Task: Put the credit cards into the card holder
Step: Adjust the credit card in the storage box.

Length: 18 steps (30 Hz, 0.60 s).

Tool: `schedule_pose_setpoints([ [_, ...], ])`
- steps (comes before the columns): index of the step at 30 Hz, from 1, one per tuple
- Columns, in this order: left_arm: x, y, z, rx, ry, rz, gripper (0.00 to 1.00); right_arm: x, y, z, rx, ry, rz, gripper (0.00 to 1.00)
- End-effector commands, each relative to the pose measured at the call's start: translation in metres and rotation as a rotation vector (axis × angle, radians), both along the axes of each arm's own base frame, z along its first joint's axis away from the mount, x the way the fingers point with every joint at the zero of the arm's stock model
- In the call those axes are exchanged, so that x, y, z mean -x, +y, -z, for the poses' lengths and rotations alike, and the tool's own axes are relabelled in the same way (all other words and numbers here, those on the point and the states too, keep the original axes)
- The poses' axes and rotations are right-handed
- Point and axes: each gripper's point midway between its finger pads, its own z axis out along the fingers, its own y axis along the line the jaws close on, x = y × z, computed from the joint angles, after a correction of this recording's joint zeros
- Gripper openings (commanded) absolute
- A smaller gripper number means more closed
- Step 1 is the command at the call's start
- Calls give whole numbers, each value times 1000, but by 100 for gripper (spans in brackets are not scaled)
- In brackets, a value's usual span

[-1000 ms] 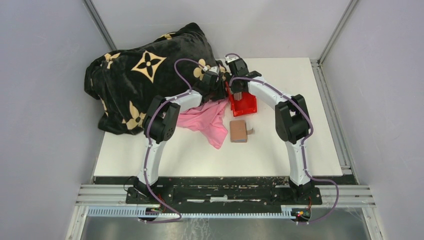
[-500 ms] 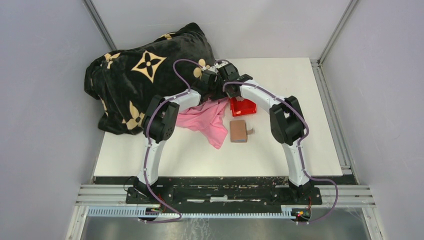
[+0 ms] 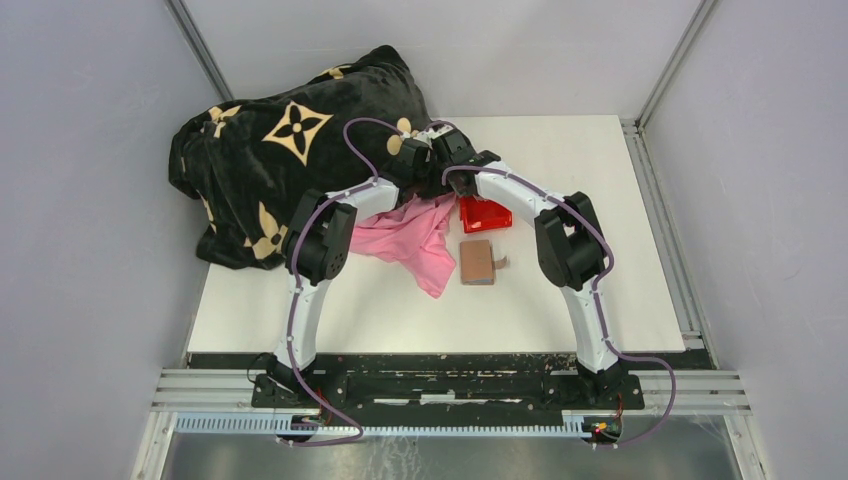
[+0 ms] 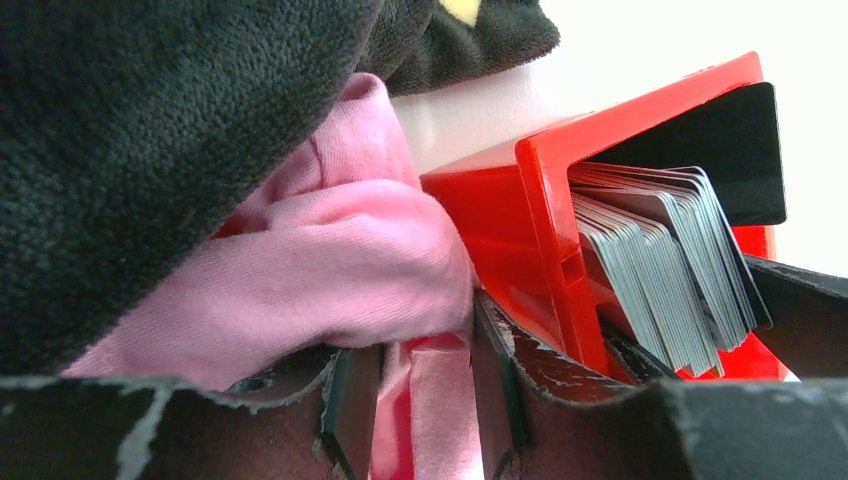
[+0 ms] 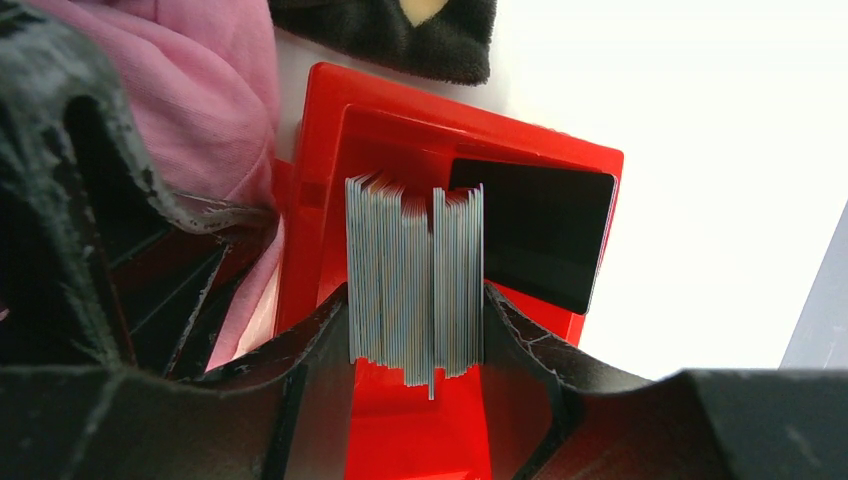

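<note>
Several grey credit cards (image 5: 415, 270) stand on edge in a stack inside a red bin (image 5: 330, 130), with a dark card (image 5: 540, 230) leaning behind them. My right gripper (image 5: 417, 300) reaches into the bin, one finger pressed on each side of the stack. The cards also show in the left wrist view (image 4: 660, 270). My left gripper (image 4: 420, 330) sits at the bin's outer wall (image 4: 500, 220), part open around a red strip of the bin and a fold of pink cloth (image 4: 330, 250). The brown card holder (image 3: 478, 262) lies closed on the table, just nearer than the bin (image 3: 488, 215).
A black blanket with tan flowers (image 3: 290, 150) is heaped at the back left. The pink cloth (image 3: 415, 235) spreads left of the bin and card holder. Both grippers (image 3: 420, 165) (image 3: 452, 172) crowd together at the bin's far end.
My right gripper has turned a little at the card stack. The left arm, bin and card holder have stayed put.
</note>
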Motion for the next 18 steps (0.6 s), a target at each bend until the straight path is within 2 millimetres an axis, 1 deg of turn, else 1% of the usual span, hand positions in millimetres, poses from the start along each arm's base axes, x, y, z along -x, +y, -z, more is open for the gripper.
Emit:
schedule_pose_setpoints([
  [1, -15, -1, -15, 52, -39, -23, 45, -7, 5, -20, -34, -51, 26, 50],
  [3, -15, -2, -16, 60, -39, -23, 45, -7, 5, -25, -34, -56, 27, 54],
  [9, -18, -3, -17, 67, -38, -28, 45, -3, 8, -34, -50, -63, 25, 61],
  [14, -17, -2, -18, 63, -39, -31, 45, -3, 11, -47, -84, -84, 24, 62],
  [18, -17, -1, -18, 57, -37, -33, 45, -3, 16, -61, -133, -106, 19, 62],
])
